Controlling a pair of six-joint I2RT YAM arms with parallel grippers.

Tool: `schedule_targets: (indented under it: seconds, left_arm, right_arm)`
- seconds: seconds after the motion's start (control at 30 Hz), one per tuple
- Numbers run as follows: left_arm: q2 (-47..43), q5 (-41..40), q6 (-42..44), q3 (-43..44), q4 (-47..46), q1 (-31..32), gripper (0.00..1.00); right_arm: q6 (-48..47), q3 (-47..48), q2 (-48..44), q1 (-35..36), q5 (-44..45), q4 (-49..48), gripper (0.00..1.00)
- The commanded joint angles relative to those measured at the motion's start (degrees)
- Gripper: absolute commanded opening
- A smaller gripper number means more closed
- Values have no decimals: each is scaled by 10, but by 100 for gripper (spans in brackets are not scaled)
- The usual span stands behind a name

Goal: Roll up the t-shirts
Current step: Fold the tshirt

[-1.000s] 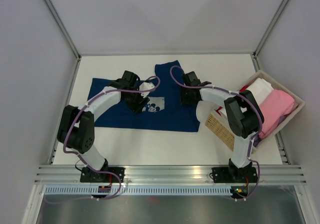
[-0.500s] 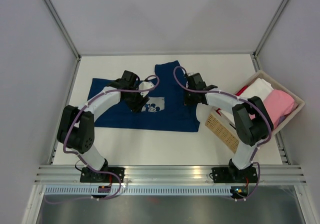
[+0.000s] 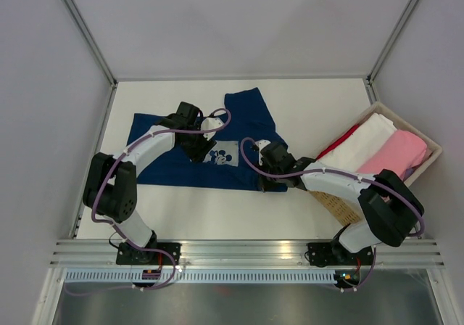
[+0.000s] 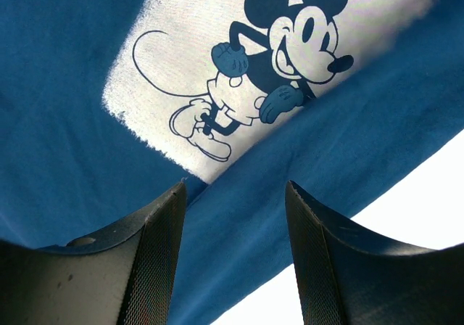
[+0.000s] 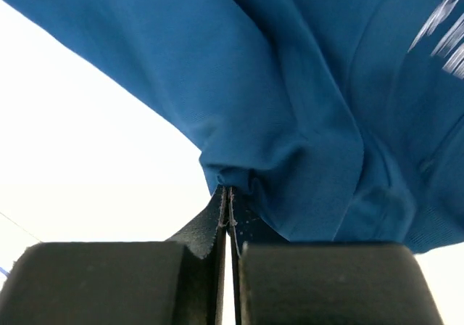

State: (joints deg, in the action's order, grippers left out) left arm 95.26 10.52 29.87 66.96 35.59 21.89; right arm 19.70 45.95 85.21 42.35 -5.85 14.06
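A navy blue short-sleeved cloth t-shirt [image 3: 250,114] lies spread on the white bench [image 3: 312,104], its white chest print of a cartoon mouse [image 4: 246,64] facing up. The right gripper [image 5: 228,194] has its jaws pinched tight on a bunched fold at the shirt's near right edge, and the cloth puckers where it is held. The left gripper [image 4: 235,194] hangs just above the print with jaws spread wide, holding nothing. At the right, a tan basket [image 3: 433,153] holds folded white, pink and red cloth. The step looks like folding the right side inward to narrow the shirt before rolling. Done well, the held edge would travel low and evenly across, while the left jaws pin the middle so the shirt does not slide.
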Motion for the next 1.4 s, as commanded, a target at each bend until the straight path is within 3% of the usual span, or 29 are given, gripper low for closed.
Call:
schedule_targets:
  seconds: [0.0,0.03,0.17,0.47,0.57,0.73,0.93,1.23,1.37]
  left_arm:
    - [-13,-9,-13,3,-14,3,62]
    - [-13,-15,-13,3,-14,3,63]
    - [-13,-19,-12,1,-13,3,63]
    - [-26,-44,-8,-32,-15,1,63]
    - [-39,-59,-9,-43,-15,-5,63]
    - [-66,-64,-14,-50,-14,-34,63]
    - [-94,-68,-17,-77,-14,-92,63]
    - [-98,-71,-15,-110,-22,-217,62]
    - [-102,-67,-10,-114,-23,-218,62]
  right_arm:
    - [14,-32,-18,14,-19,-3,5]
    - [13,-36,-20,18,-24,-4,8]
    - [9,-41,-32,27,-45,-2,42]
    - [6,8,-113,25,37,76,63]
    - [4,34,-95,-1,68,74,61]
    - [-24,105,17,-60,23,27,54]
    - [-44,171,133,-61,-44,-11,53]
    - [-54,195,215,-60,-65,-25,54]
    - [-57,209,230,-60,-44,-18,53]
